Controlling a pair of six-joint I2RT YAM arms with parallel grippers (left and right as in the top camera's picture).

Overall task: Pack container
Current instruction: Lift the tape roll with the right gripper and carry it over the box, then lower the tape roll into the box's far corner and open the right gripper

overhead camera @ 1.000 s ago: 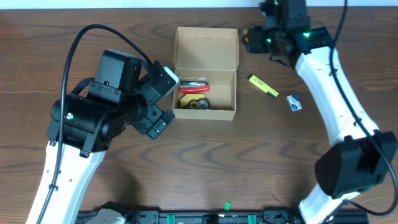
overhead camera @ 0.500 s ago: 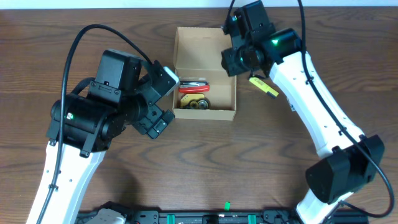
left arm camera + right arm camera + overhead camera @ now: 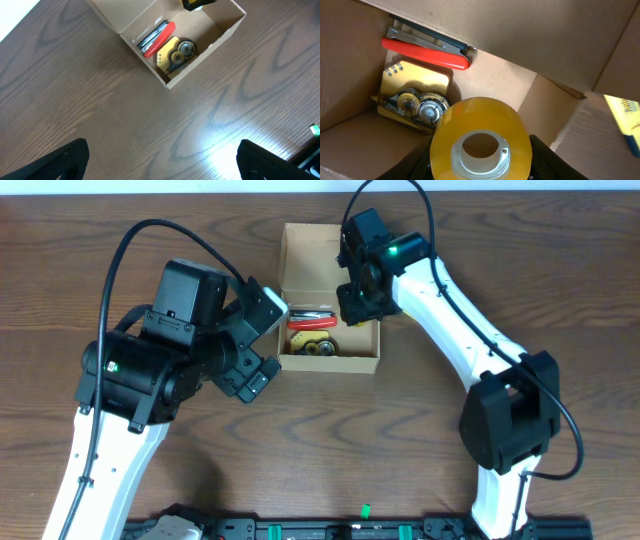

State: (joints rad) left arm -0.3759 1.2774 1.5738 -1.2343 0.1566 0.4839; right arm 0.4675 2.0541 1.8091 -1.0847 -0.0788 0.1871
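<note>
The tan cardboard container [image 3: 330,363] stands open at the table's middle back, its flap lid [image 3: 320,255] laid back. Inside lie a red stapler [image 3: 310,322] and a yellow card of small round parts [image 3: 315,346]. My right gripper [image 3: 362,302] is shut on a yellow tape roll [image 3: 445,145] and holds it over the container's right half, above the floor. The right wrist view shows the stapler [image 3: 427,54] and the card [image 3: 415,95] below it. My left gripper [image 3: 262,348] is open and empty, just left of the container [image 3: 220,37].
A yellow highlighter [image 3: 622,107] lies on the table right of the container, with a blue item's edge [image 3: 635,145] near it. In the overhead view the right arm covers them. Bare wood table [image 3: 330,450] lies in front of the container.
My right arm has swung left from the table's back right to over the container, bringing the tape roll above its right half. The left arm has not moved.
</note>
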